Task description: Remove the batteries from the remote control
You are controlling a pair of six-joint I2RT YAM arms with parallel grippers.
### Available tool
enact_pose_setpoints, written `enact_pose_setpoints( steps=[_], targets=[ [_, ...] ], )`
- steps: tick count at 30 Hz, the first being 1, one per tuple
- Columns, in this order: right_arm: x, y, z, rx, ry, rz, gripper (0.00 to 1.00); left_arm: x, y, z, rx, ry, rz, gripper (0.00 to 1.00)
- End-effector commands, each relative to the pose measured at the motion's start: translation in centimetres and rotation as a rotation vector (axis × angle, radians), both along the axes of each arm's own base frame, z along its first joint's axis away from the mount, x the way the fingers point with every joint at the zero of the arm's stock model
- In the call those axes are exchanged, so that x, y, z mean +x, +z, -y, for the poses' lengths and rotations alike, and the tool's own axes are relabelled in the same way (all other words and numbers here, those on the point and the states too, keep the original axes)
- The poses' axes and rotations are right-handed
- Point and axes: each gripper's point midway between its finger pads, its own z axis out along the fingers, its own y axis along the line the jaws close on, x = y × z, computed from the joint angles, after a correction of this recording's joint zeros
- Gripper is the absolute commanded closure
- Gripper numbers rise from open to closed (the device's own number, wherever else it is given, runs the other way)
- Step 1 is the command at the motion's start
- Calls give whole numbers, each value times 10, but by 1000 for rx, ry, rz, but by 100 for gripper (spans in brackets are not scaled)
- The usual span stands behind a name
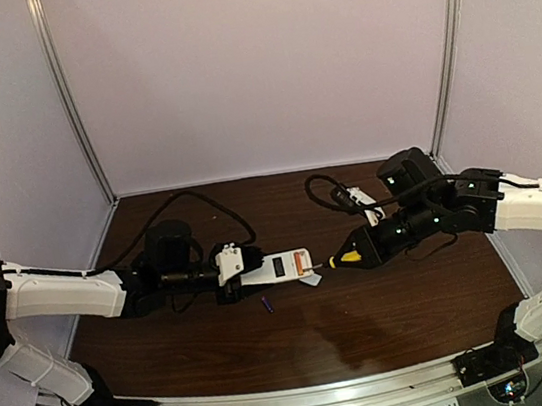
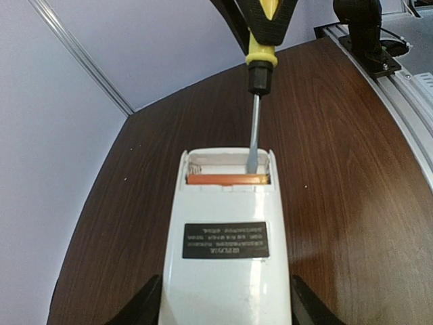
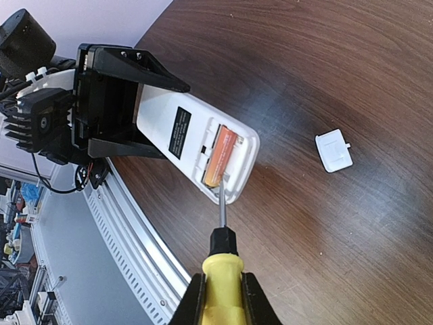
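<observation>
Dark wood table, two arms reaching in toward the middle.

Left side: left gripper is clamped on the sides of the remote, one black finger on each long edge. One remote, white, back face up with its dark label showing, open battery bay pointing right.

Batteries: two counted. The orange battery sits crosswise in the bay. The blue-purple battery lies loose on the table just in front of the remote, apart from it.

One lid, a small white square lying flat on the table beside the bay end of the remote, not touching it.

Right side: one screwdriver with a yellow handle and black collar, its blade reaching into the bay with the tip at the orange battery's end. Right gripper is closed on the yellow handle, fingers on both sides.

View differences:
- Only the top view shows the blue-purple battery. It also shows both arms at once, but the bay is too small there to read.
- The left wrist view looks straight down the remote. It shows a bare slot with a spring behind the orange battery, and the blade tip against that battery. Lid and loose battery are out of frame.
- The right wrist view shows the lid clearly, the left gripper's hold on the remote, and the blade entering the bay. The loose battery is not in frame.
</observation>
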Motion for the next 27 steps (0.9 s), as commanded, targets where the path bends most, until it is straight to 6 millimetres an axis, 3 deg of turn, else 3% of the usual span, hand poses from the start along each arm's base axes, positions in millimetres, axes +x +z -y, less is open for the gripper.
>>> enact_pose_setpoints(
  steps=[1,16,27],
  targets=[
    [8,7,-3,19,-25,17,100,2,16,8,-41,-10,24,100],
    [7,-6,-9,138,6,-76,100,-6,19,10,-58,-44,17,100],
    [21,-21,3,180,-54,-166,100,-9,15,12,-51,-67,-11,100]
  ],
)
